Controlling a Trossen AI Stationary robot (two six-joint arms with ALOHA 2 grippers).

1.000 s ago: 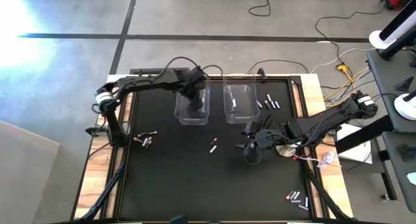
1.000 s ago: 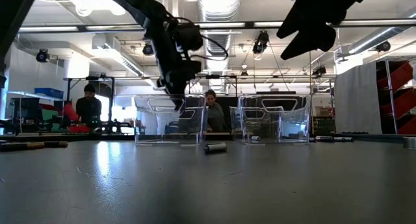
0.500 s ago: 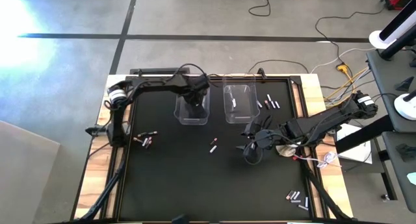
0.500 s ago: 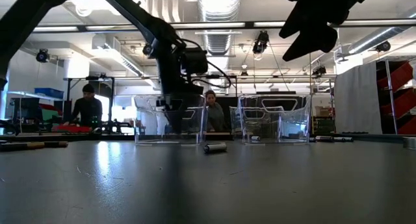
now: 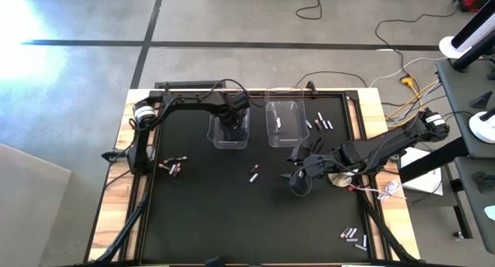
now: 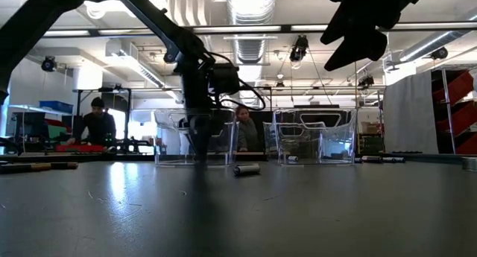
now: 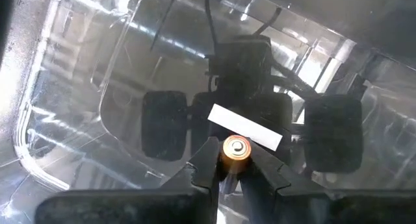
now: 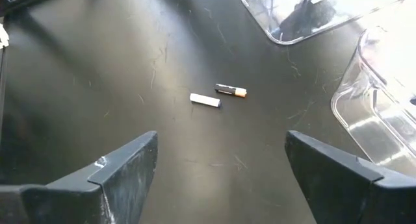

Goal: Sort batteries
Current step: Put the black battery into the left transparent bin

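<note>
Two clear bins stand at the table's far middle, the left bin (image 5: 228, 128) and the right bin (image 5: 283, 122). My left gripper (image 7: 235, 163) reaches down into the left bin, shut on a battery (image 7: 235, 151) whose copper-coloured end faces the camera. A white oblong thing (image 7: 244, 126) lies on the bin's floor under it. My right gripper (image 5: 298, 172) hovers open above the table's middle right, with nothing between its fingers. Below it lie a white battery (image 8: 205, 100) and a dark battery (image 8: 231, 90) on the mat. My left gripper pinches the battery between its two fingertips (image 7: 209, 160), by its sides just under the copper-coloured end (image 7: 235, 146). The fingers come from above, pointing down into the left bin. The battery stands along the fingers; whether its lower end touches the bin's floor is hidden.
Loose batteries lie in small groups on the black mat: near the left edge (image 5: 172, 166), right of the bins (image 5: 321, 123) and at the near right corner (image 5: 352, 235). A white disc with red wire (image 5: 390, 188) sits past the right edge. People show beyond the table (image 6: 242, 130).
My left gripper has gone down from above the left bin's rim into the bin, tipping more steeply downward, with the battery still between its fingers.
</note>
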